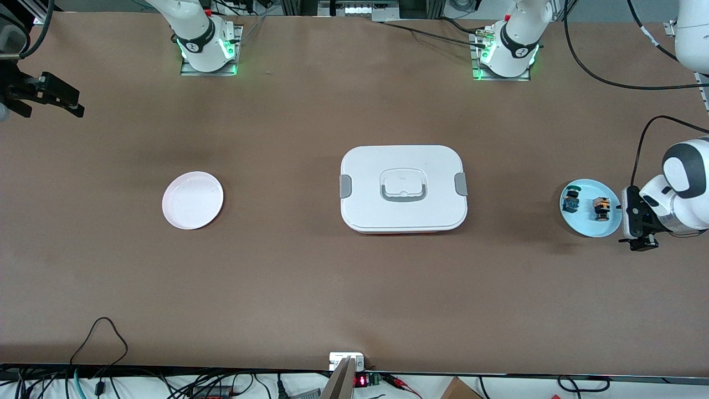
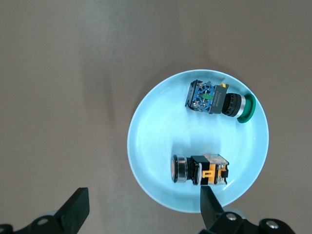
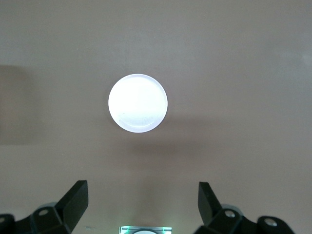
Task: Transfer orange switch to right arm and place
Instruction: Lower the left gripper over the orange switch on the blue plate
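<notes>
The orange switch (image 1: 601,208) lies on its side on a light blue plate (image 1: 588,226) at the left arm's end of the table. In the left wrist view the switch (image 2: 201,169) is black with orange markings, and its plate (image 2: 146,146) also shows. My left gripper (image 1: 637,221) hangs open and empty over the plate's edge, with one fingertip (image 2: 208,200) just beside the switch. It is open in its own view too (image 2: 144,197). My right gripper (image 1: 66,100) waits open and empty at the right arm's end, high over the table (image 3: 141,190).
A blue-and-green switch (image 1: 570,200) lies on the same blue plate (image 2: 217,99). A white lidded container (image 1: 403,188) stands mid-table. A white plate (image 1: 193,200) sits toward the right arm's end and shows in the right wrist view (image 3: 138,103).
</notes>
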You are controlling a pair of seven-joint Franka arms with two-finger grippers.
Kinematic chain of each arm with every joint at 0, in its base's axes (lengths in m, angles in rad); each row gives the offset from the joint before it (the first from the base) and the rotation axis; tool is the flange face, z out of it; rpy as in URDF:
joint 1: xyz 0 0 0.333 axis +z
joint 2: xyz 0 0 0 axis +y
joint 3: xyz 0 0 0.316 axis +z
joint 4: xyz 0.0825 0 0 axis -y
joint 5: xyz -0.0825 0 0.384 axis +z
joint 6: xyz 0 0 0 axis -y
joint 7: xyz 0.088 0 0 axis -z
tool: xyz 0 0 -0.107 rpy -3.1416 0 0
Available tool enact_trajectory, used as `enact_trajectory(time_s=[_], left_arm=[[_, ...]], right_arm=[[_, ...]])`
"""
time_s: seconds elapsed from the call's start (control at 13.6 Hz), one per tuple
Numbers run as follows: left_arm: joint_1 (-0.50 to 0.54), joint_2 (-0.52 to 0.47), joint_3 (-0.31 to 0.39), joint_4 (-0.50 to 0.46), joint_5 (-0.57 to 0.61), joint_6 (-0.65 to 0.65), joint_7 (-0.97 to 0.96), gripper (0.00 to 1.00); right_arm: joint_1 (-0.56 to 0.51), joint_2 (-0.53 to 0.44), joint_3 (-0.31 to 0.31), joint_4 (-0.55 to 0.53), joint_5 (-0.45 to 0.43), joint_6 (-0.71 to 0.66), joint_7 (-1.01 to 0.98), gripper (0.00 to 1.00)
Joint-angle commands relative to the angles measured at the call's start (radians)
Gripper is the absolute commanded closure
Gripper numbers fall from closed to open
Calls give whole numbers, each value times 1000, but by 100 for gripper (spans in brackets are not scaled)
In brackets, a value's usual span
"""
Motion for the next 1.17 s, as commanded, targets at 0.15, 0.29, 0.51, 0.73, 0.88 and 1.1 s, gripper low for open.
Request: enact_trajectory(time_s=[0.15, 0.29, 0.51, 0.73, 0.88, 1.1], left_arm=[[50, 50, -26, 3, -56, 39, 114, 0], [64, 67, -27, -4, -70, 44, 142, 0], [102, 44, -47, -68, -87, 44, 144, 0], [165, 36, -104, -80, -87, 44, 154, 0], [166, 35, -104, -86, -87, 42, 158, 0], [182, 16, -104, -100, -87, 37, 161, 0]], right_arm=[[-3, 9, -1, 20, 14, -5, 15, 0], [-4, 9, -1, 20, 14, -5, 15, 0], [-4, 10, -1, 20, 14, -5, 15, 0], [-4, 10, -1, 20, 14, -5, 15, 0], [-4, 9, -1, 20, 14, -5, 15, 0], [-4, 10, 0, 20, 14, -5, 14, 0]])
